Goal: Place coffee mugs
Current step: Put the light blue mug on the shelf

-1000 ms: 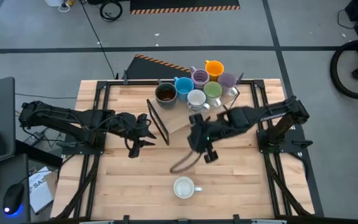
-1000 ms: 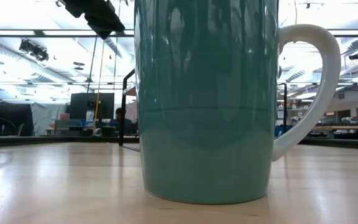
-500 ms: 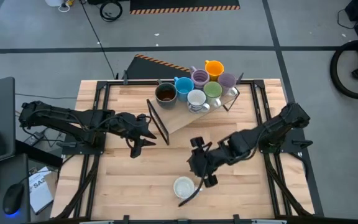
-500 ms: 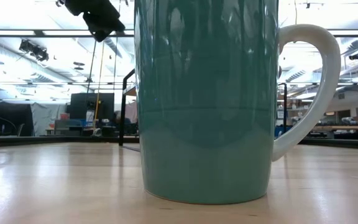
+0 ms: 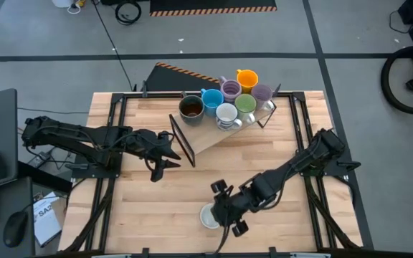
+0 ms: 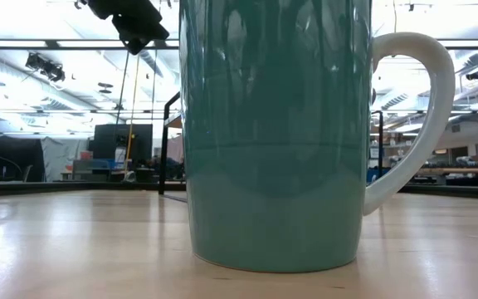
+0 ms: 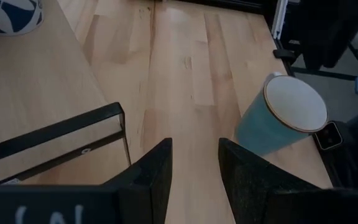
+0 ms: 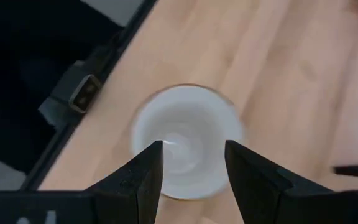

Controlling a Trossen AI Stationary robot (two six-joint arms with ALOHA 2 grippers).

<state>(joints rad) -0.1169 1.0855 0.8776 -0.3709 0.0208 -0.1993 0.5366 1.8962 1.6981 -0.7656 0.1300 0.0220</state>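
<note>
A teal mug (image 5: 208,216) with a white inside stands upright on its base near the table's near edge; it fills the low view (image 6: 272,141), its white handle (image 6: 421,116) pointing right. My right gripper (image 8: 191,168) is open and hangs right above the mug's mouth (image 8: 185,140), pointing down, one finger over each side of the rim. My left gripper (image 7: 194,168) waits open over the table's left middle (image 5: 165,152) and sees the teal mug (image 7: 281,121) farther off. Several other mugs (image 5: 228,97) stand clustered at the far edge.
The cluster holds an orange mug (image 5: 247,77), two purple, a green, a blue, a white and a dark brown mug (image 5: 191,107). A slanted wooden board with a black frame (image 5: 185,140) lies below them. Bare wood lies between the board and the teal mug.
My right gripper has swung from the table's middle toward the near edge and now stands over the teal mug. It has stayed open. The mug has not moved.
</note>
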